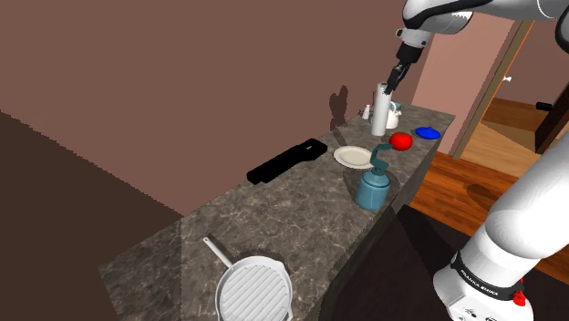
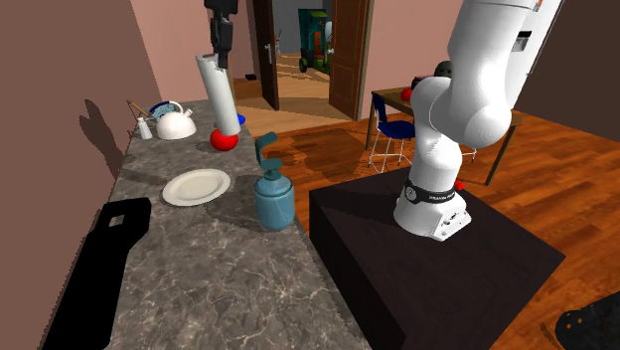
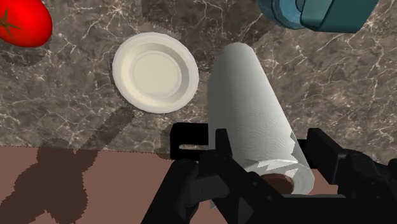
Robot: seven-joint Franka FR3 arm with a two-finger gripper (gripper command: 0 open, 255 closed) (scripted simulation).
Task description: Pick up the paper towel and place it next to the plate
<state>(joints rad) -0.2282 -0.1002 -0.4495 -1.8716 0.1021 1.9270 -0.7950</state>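
- Gripper (image 3: 264,159): fingers clamped on the upper end of the paper towel (image 3: 248,108), one finger on each side of the roll.
- Paper towel: white roll, hanging tilted below the gripper over the middle of the counter (image 1: 274,210); whether its lower end clears the surface cannot be told.
- Tomato (image 2: 225,139): red, beyond the plate, away from the roll.
- Plate (image 1: 352,156): white, flat on the counter, near the roll but apart from it.
- Teal spray bottle (image 1: 374,182): upright, nearer than the plate.
- Kettle (image 2: 174,121): white, at the far end.
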